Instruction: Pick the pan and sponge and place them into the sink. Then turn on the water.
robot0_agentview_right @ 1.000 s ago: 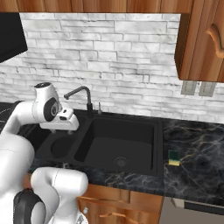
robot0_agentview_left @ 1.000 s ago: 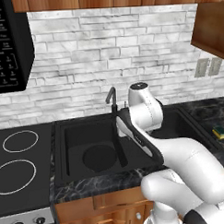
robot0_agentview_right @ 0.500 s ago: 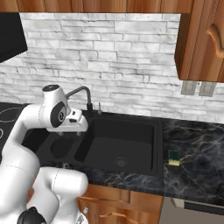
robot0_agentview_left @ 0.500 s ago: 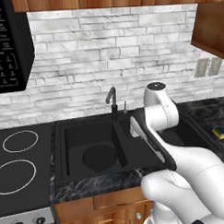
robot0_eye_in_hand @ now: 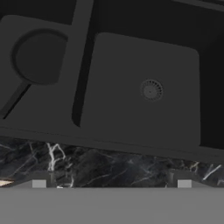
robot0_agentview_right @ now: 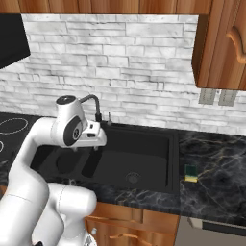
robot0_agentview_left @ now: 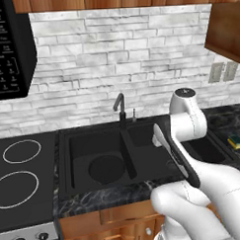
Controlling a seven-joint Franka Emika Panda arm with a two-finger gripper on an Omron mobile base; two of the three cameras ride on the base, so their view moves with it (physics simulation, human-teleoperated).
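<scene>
Left base view: round, shallow matte black pan (robot0_agentview_left: 107, 169) lies flat in the left basin of the wide matte black double-basin sink (robot0_agentview_left: 65, 159), near the slim black curved faucet (robot0_agentview_left: 120, 108) at the back rim. Small yellow sponge with a dark green top (robot0_agentview_left: 236, 141) sits on the dark marbled counter (robot0_agentview_left: 221, 121) to the right of the sink, well apart from the pan. The white arm's wrist hangs over the sink's right basin, and the fingers are hidden behind it.

Right base view: the sponge (robot0_agentview_right: 191, 173) rests on the counter (robot0_agentview_right: 216, 192) just beside the sink's (robot0_agentview_right: 170, 163) right rim. The white hand is poised above the divider between the basins, close to the faucet (robot0_agentview_right: 92, 104).

Hand view: two dark fingertips (robot0_eye_in_hand: 38, 183) stand wide apart at the bottom, with nothing between them, above the counter's front strip (robot0_eye_in_hand: 109, 166). Beyond it lie the right basin with its round drain (robot0_eye_in_hand: 151, 90) and the pan (robot0_eye_in_hand: 40, 57) in the left basin.
</scene>
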